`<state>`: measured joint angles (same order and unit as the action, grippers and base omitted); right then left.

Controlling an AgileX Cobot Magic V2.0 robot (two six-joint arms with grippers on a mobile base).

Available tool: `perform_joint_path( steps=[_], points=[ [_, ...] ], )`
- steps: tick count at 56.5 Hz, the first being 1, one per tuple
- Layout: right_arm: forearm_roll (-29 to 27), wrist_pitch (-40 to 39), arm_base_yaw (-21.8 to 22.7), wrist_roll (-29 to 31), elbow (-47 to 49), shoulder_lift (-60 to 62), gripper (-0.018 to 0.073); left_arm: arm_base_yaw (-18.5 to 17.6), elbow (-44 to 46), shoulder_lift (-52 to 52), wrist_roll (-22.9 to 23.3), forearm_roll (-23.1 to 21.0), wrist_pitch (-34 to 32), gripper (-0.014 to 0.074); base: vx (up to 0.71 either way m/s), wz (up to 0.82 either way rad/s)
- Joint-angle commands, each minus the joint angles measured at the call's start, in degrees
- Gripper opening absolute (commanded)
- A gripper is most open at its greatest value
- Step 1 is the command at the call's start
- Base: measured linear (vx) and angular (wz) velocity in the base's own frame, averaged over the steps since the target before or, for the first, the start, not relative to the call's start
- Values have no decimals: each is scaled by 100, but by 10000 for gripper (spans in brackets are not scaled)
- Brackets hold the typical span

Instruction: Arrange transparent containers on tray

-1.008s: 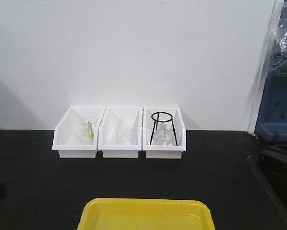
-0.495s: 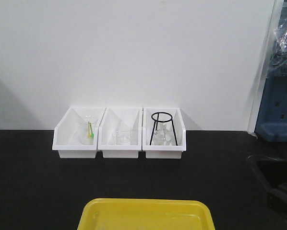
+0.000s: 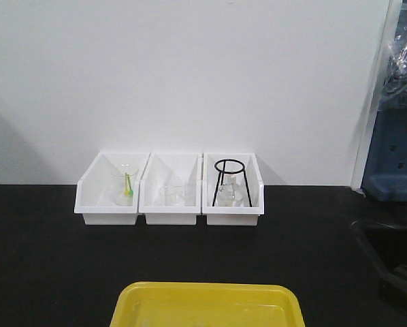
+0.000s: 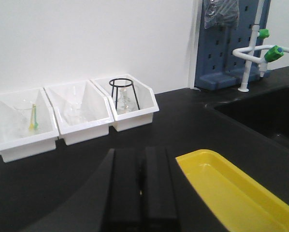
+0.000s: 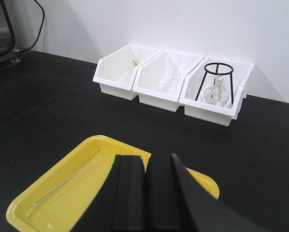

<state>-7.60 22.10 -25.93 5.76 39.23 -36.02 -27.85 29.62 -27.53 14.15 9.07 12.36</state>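
Black table (image 3: 47, 259) before a white wall, seen from the front and from both wrists. The yellow tray (image 3: 207, 306) lies at the near edge of the table, its raised rim cut off by the bottom of the front view. In the right wrist view one test tube (image 5: 65, 185) lies flat on the tray floor, running diagonally from the near left toward the far right; a second tube cannot be made out in any view. Three white bins stand side by side, touching, against the wall, well apart from the tray. The left bin (image 3: 110, 197) holds a clear beaker (image 3: 125, 182) with a yellow-green stick (image 3: 128, 185) leaning in it. The middle bin (image 3: 171, 197) holds clear glassware (image 3: 173, 194) whose form is hard to read. The right bin (image 3: 233, 197) holds a black wire stand with a ring top (image 3: 229, 180) set over a clear flask (image 3: 227, 195). The left hand (image 4: 143, 193) appears in its own wrist view with both black fingers pressed together, nothing between them, poised above the table just left of the tray. The right hand (image 5: 145, 193) likewise shows its fingers closed on each other and empty, poised up to the right of the tray. At far right a blue pegboard (image 4: 226, 43) stands behind a white faucet with green handles (image 4: 258, 50), beside a sink (image 4: 265, 113) sunk into the table.
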Motion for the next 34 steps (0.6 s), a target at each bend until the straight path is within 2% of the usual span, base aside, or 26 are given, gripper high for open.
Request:
perform_joint_path(
  steps=[1,8,14,24,32,34],
  points=[
    [-17,-451,16,68,180,3,-11,239,-55,279,170,223,-412,-8,0,0],
    [-17,-452,16,68,180,3,-11,1084,-702,1078,163,109,-418,-6,0,0],
    [-17,-452,16,68,180,3,-11,1655,-1392,1740,-2,76,-542,-7,0,0],
    [-17,-452,16,68,180,3,-11,2140,-2646,2712,-75,-25,-972,-7,0,0],
    [-17,-433,16,68,180,3,-11,2328,-3352,2942,11,-325,-1479,-7,0,0],
    [-17,-433,16,68,180,3,-11,2336,-3337,2936,69,-413,-1294,-7,0,0]
  ],
)
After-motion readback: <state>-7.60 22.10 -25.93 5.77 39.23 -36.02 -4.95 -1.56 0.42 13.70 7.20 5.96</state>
